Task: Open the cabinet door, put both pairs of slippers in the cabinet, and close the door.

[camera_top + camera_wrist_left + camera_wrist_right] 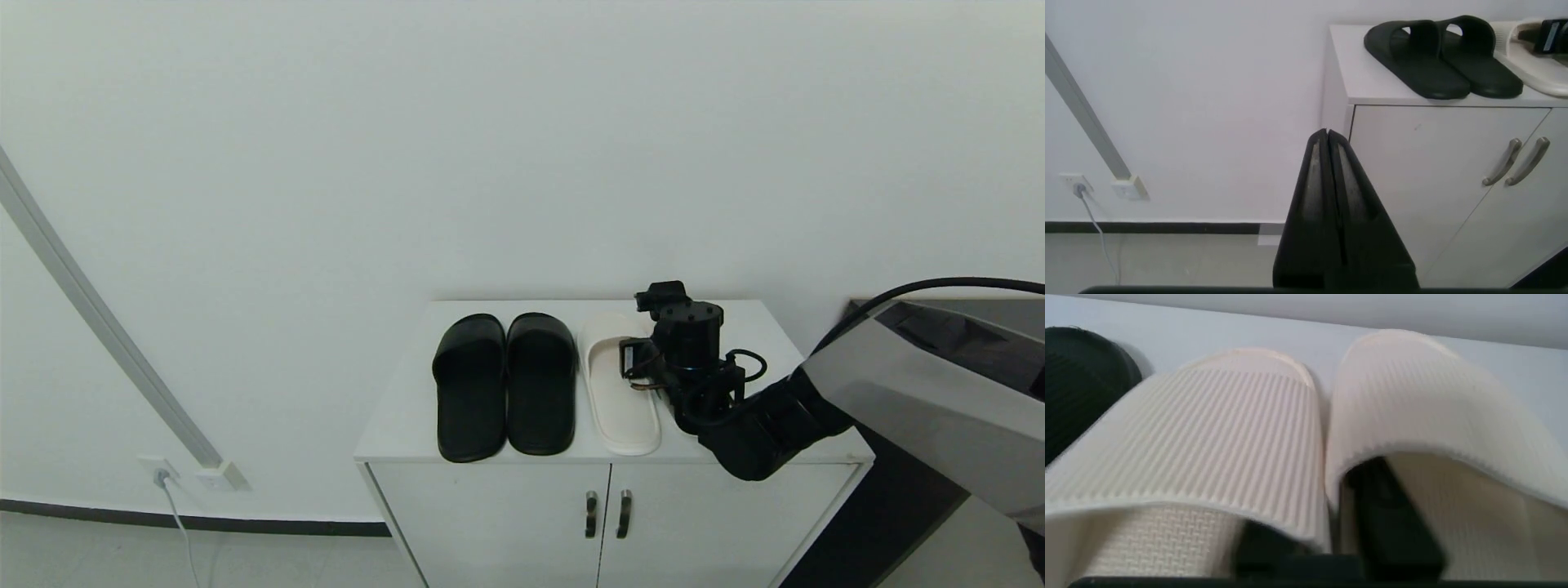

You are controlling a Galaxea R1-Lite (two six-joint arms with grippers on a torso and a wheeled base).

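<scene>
On top of the white cabinet (408, 425) lies a pair of black slippers (504, 384), with a white slipper (614, 400) to their right. The other white slipper is hidden under my right gripper (641, 363). In the right wrist view both white slippers' straps (1241, 433) lie side by side; one finger (1392, 510) reaches under each strap, pinching their touching inner sides. Both cabinet doors are closed, handles (607, 513) together at the middle. My left gripper (1328, 135) is shut and empty, low, left of the cabinet door (1429, 188).
A white wall rises right behind the cabinet. A wall socket with a cable (160, 474) and a slanted grey conduit (98, 314) are at the left. A dark piece of furniture (890, 498) stands against the cabinet's right side. Bare floor (163, 559) lies on the left.
</scene>
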